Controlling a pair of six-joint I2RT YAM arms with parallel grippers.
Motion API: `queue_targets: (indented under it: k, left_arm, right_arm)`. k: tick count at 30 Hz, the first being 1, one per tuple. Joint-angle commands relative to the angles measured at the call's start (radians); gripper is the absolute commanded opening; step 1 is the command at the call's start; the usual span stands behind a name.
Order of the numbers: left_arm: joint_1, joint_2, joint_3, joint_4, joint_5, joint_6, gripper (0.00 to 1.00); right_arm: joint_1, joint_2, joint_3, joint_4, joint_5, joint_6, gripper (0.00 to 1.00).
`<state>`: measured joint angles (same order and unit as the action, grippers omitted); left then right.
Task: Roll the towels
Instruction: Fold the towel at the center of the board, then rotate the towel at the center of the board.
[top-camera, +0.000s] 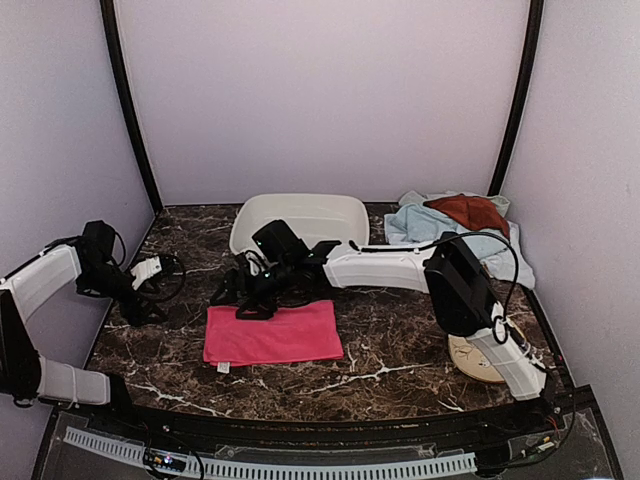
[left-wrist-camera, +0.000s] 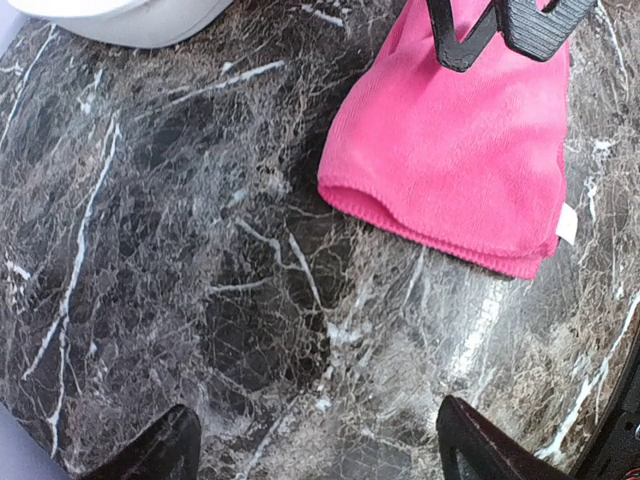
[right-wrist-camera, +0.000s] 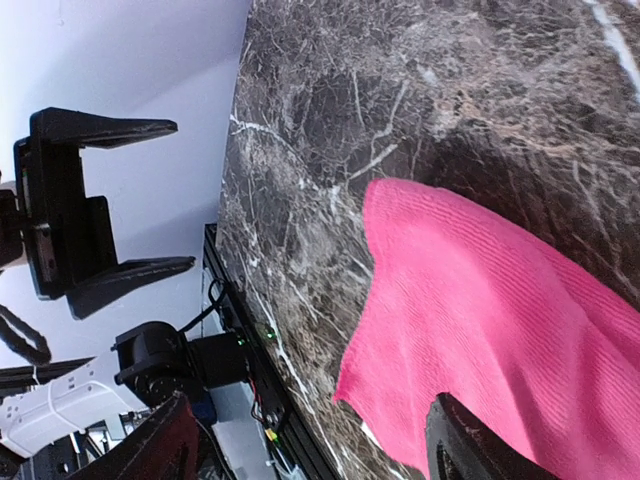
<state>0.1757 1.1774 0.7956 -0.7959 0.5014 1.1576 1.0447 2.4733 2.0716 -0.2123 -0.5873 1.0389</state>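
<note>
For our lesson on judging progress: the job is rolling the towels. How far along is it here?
Done: no rolled towel in view. In hand: the pink towel lies flat on the table; the open right gripper hangs over its far left corner, the open left gripper over bare table. Left: rolling it, then the light blue towel and rust-brown towel heaped at the far right.

I see white plastic basin (top-camera: 300, 215) at back centre of dark marble table (top-camera: 400, 350); white veins run through tabletop all round basin. Basin's rim also clips top-left corner of left wrist view. Round beige disc (top-camera: 472, 362) sits well right of basin, nearer front edge (only part visible to me). Plain pale wall (top-camera: 320, 90) behind basin. Black poles lean up on either side of basin: left pole (top-camera: 130, 110), right pole (top-camera: 515, 100). White perforated strip (top-camera: 280, 466) runs along front edge, opposite basin.
</note>
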Motion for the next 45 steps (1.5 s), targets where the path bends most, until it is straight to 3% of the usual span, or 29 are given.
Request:
queue_targets:
  k: [1, 10, 16, 21, 27, 33, 40, 42, 45]
  left_arm:
    - [-0.068, 0.004, 0.048, -0.060, 0.064, -0.054, 0.84]
    - [-0.437, 0.103, 0.035, 0.110, 0.023, -0.277, 0.79]
    - [-0.571, 0.245, 0.007, 0.234, -0.059, -0.316, 0.74]
    - [-0.611, 0.308, -0.067, 0.293, -0.167, -0.290, 0.72]
    - [-0.610, 0.303, -0.205, 0.396, -0.373, -0.231, 0.71]
    - [-0.602, 0.222, -0.211, 0.388, -0.453, -0.178, 0.71]
    - [-0.586, 0.140, -0.028, 0.278, -0.428, -0.174, 0.79]
    - [-0.587, 0.135, 0.037, 0.219, -0.404, -0.182, 0.80]
    - [-0.588, 0.127, 0.099, 0.138, -0.346, -0.196, 0.81]
  right_arm:
    - [-0.030, -0.175, -0.134, 0.015, 0.018, -0.085, 0.74]
    - [-0.165, -0.427, -0.684, 0.070, 0.102, -0.200, 0.32]
    - [-0.212, -0.413, -0.806, 0.075, 0.181, -0.216, 0.11]
    - [-0.220, -0.395, -0.852, 0.057, 0.288, -0.204, 0.00]
    - [-0.210, -0.459, -0.991, 0.152, 0.282, -0.167, 0.00]
    - [-0.167, -0.493, -1.020, 0.163, 0.282, -0.167, 0.00]
    - [-0.072, -0.552, -1.019, 0.188, 0.282, -0.167, 0.00]
    - [-0.063, -0.587, -1.005, 0.152, 0.295, -0.077, 0.04]
    - [-0.069, -0.654, -0.976, 0.092, 0.290, -0.115, 0.09]
